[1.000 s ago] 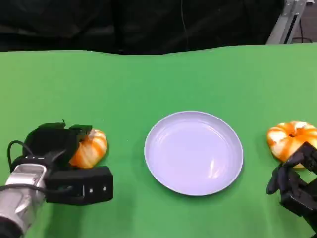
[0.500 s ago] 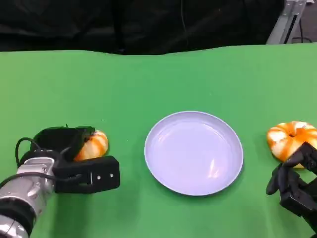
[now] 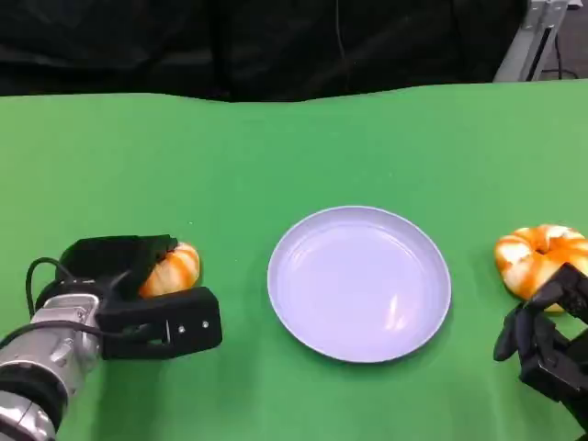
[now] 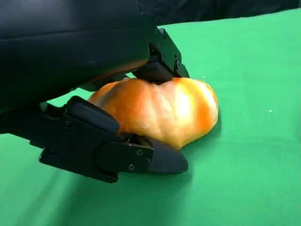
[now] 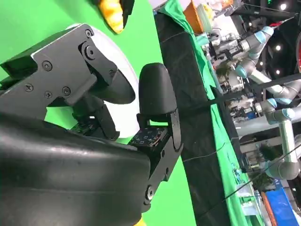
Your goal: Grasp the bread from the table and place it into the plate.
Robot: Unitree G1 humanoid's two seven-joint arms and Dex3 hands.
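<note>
Since a second ago the left hand has lowered a little over the left bread; over the last half second it has hardly shifted, and the plate and the right bread lie where they were.

The relation that counts is the bread inside the hand. In the left wrist view the bread sits on the green tabletop with the upper fingers at its top and the lower finger lying along its near side at the base, so the fingers are only starting to close around it from above and below, and it looks not yet lifted. From the head view the bread shows at the far edge of the hand, on the side towards the plate, and the plate lies to the robot's right of it across a stretch of bare cloth. So the carry, in my judgement, is a lift and a sideways sweep to the right.

The right hand rests near the other bread at the tabletop's right side, just short of it; its fingers look curled with nothing in them. The left hand is the one placed to act.
</note>
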